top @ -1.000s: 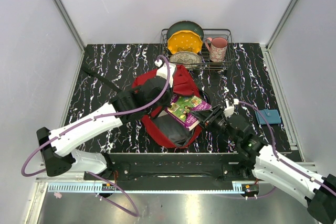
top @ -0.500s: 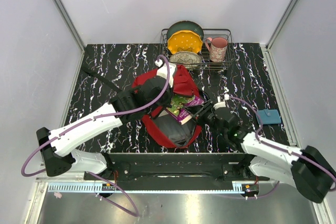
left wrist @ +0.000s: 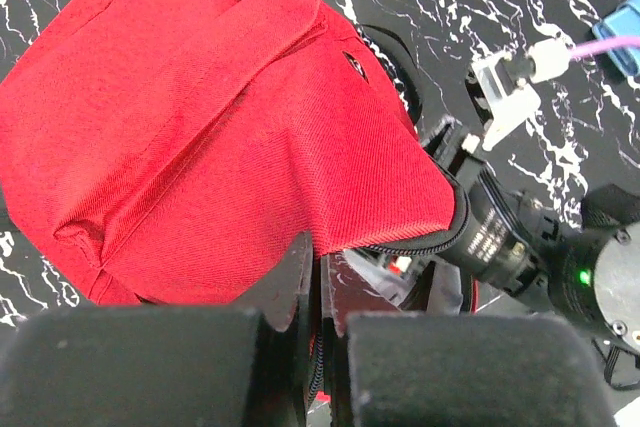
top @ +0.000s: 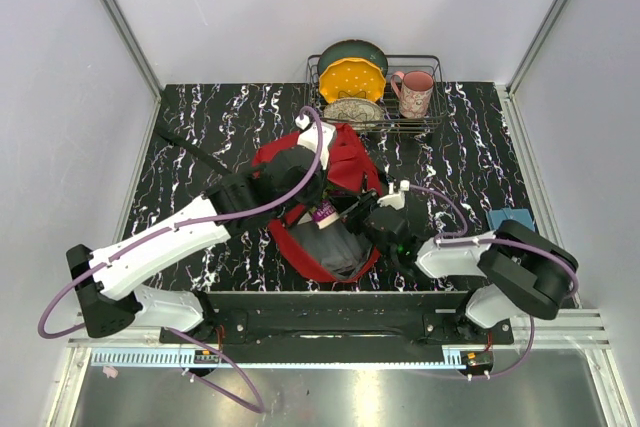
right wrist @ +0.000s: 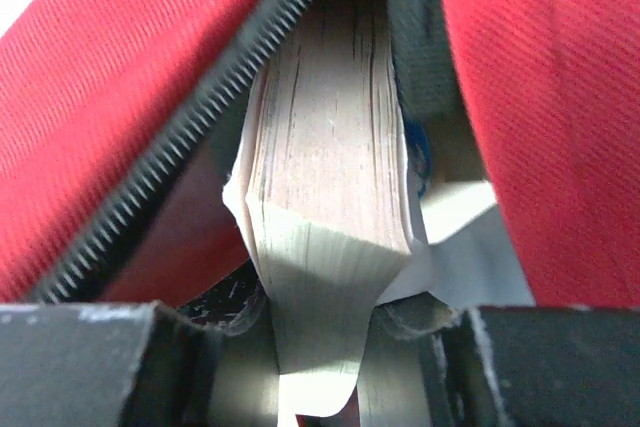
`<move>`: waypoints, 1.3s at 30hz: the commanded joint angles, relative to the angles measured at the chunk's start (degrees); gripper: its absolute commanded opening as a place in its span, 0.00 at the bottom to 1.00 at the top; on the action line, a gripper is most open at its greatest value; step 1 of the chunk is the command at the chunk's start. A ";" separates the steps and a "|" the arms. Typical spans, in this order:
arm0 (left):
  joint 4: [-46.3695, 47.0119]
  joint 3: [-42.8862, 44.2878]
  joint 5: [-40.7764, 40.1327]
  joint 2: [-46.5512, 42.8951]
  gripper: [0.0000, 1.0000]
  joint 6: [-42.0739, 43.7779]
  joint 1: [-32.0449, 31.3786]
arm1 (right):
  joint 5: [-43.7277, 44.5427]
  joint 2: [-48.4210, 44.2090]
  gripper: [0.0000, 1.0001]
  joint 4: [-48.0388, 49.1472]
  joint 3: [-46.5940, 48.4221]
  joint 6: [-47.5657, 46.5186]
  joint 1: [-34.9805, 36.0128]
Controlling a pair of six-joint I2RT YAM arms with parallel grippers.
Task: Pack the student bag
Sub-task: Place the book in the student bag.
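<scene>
pinching a book (right wrist: 330,147), right end effector (right wrist: 322,372) inside student bag (right wrist: 110,97).

Red student bag (top: 350,162) lies open mid-table, a book (right wrist: 330,147) in its mouth.

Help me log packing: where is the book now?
In the top view the book is mid-table, mostly inside the student bag's opening, pinched by the right gripper; only a purple corner shows.

The book (right wrist: 330,147) lies in the student bag (top: 352,160); the dish rack (top: 440,107) stands behind it.
</scene>
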 commanded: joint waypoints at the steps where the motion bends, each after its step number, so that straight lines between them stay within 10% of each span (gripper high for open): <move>1: 0.87 4.74 3.58 -4.32 0.00 3.52 -0.04 | 7.63 3.68 0.00 13.31 6.20 -3.76 0.12; 16: -0.98 7.21 8.42 -3.97 0.00 0.27 0.32 | 23.37 21.10 0.20 12.27 18.86 -0.07 3.72; 23: -0.10 4.92 5.87 -4.85 0.00 -0.96 0.84 | 16.54 18.21 0.62 8.94 12.89 0.81 3.63; 39: 0.43 1.94 4.73 -6.34 0.00 -2.02 1.46 | 2.80 8.82 0.77 2.54 5.23 -0.16 3.89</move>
